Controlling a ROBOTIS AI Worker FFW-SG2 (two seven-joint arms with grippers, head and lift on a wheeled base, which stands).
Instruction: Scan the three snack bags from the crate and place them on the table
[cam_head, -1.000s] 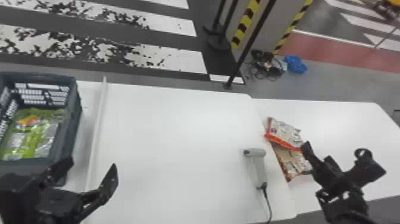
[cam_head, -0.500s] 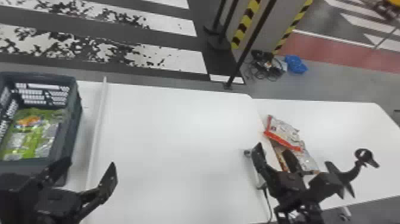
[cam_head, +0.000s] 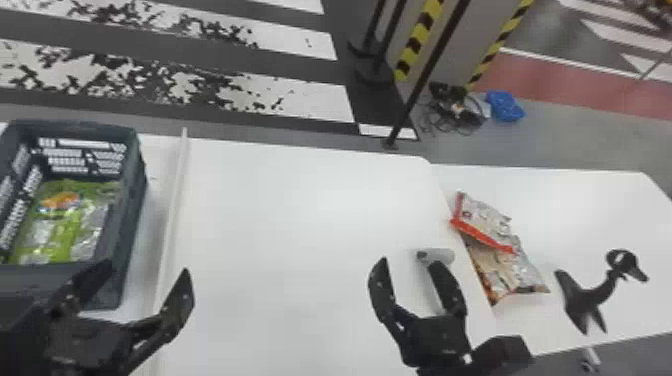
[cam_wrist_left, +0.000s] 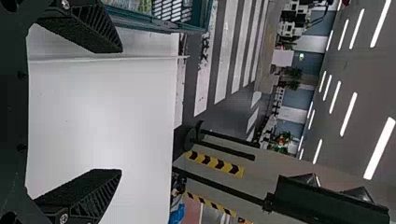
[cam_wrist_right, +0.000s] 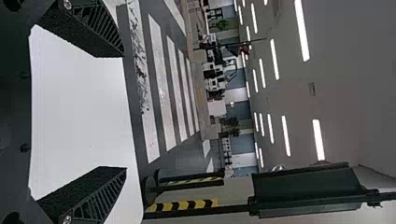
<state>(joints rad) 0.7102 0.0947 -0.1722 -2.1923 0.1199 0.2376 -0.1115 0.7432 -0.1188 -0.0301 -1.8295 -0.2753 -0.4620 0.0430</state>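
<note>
In the head view we see the crate (cam_head: 134, 200) at the left of the white tabletop (cam_head: 300, 215), its far side by the far edge. On the crate's floor lie green snack bags (cam_head: 55, 230), bunched so closely that we cannot tell how many there are. A pale raised strip (cam_head: 171, 220) runs across the tabletop just beside the crate.

Our left tool (cam_head: 147, 274) is over the near left part of the tabletop, beside the crate's near right corner, spread wide and empty. The left wrist view shows white tabletop between its fingers (cam_wrist_left: 79, 191).

Our right tool (cam_head: 410, 267) is over the near right part of the tabletop, also spread apart and empty. In the head view one finger covers part of the grey handheld scanner (cam_head: 442, 256), which lies near the tabletop's right edge. We cannot tell how high the tool is above it.

Just past that edge, on the right-hand tabletop (cam_head: 580, 215), we find two more snack bags: a white one with a red border (cam_head: 482, 220) overlapping a second, partly covered bag (cam_head: 510, 275). A black curved stand (cam_head: 582, 300) is near that tabletop's near edge
</note>
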